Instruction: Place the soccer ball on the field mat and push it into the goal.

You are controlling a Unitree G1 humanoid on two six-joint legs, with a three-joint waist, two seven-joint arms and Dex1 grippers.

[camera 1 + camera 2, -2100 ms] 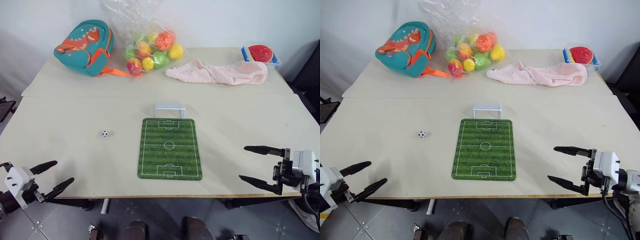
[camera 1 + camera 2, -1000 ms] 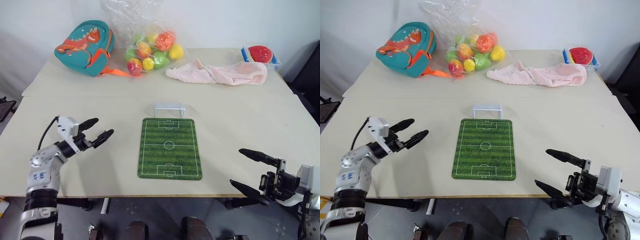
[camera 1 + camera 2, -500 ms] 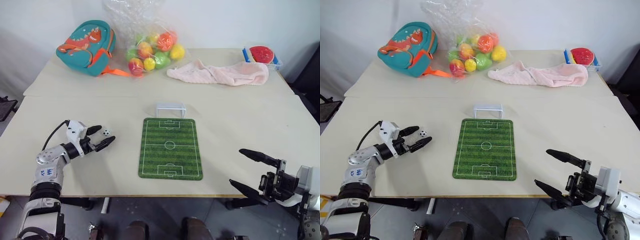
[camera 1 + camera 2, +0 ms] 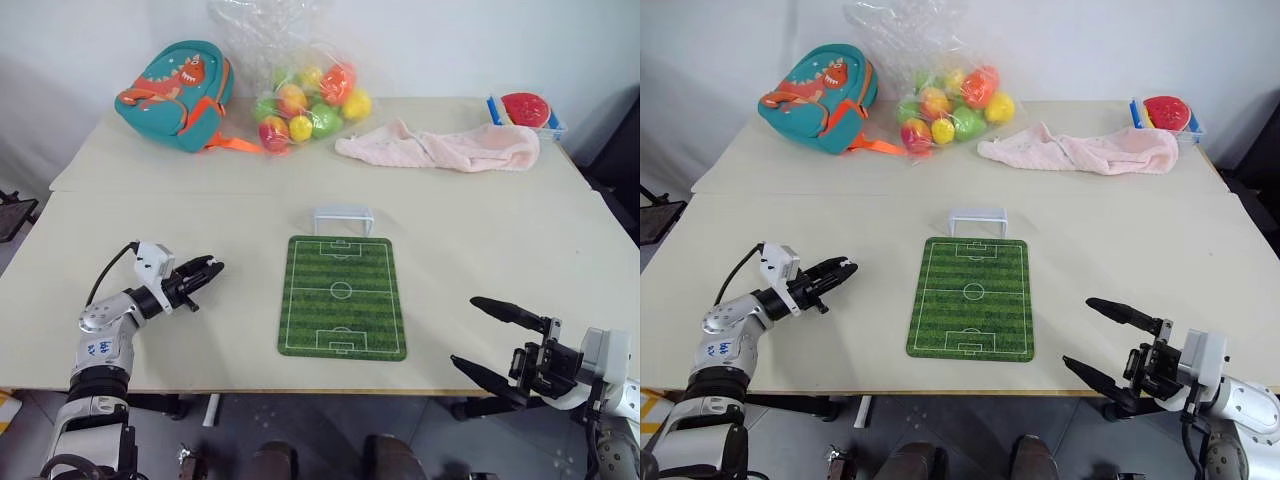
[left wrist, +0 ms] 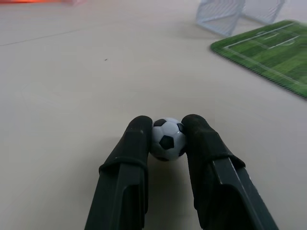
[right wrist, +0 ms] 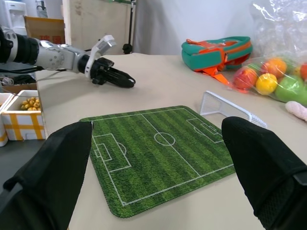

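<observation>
The left gripper [image 5: 167, 132] has its fingers [image 5: 132, 153] clamped on the soccer ball [image 5: 167, 139], pinching it right at the tips, low over the counter [image 4: 250, 215] and well to the left of the field mat [image 4: 342, 296]. That is a thin hold on a round, slick little thing, and here is the danger: any squeeze off-centre and the ball may squirt out forward and roll across the bare counter, perhaps off the near edge. The goal [image 4: 342, 219] sits at the mat's far end, touching or just beside its border, and it looks light, so a hard push might knock it away rather than score. Dropping the ball from height would likely make it bounce off the mat. The right gripper [image 4: 500, 337] hangs off the near right corner, fingers wide apart, holding nothing.
</observation>
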